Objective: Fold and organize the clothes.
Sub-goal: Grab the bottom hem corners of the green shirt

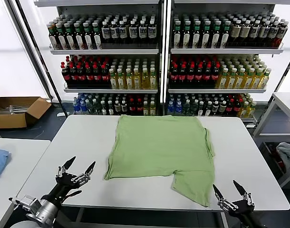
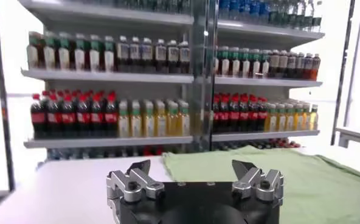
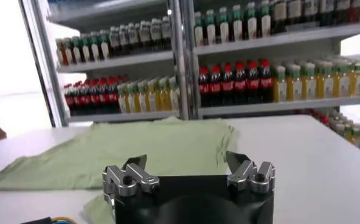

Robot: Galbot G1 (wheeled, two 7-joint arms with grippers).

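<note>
Mostly flat green polo shirt (image 1: 159, 147) on white table (image 1: 78, 142), plain side up, both grippers' fingers spread, empty.

Light green soft polo shirt (image 1: 159, 147) lying flat mid white counter (image 1: 78, 142); bottle-stocked metal shelves (image 1: 159, 61) standing behind; brown cardboard box (image 1: 16, 110) sitting far left.

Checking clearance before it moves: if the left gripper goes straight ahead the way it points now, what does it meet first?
Likely the green shirt. The left gripper, open, hovers over the white table, aimed toward the shirt's near edge. If it passes above the cloth, next comes the bottle shelving; depth is unclear.
</note>
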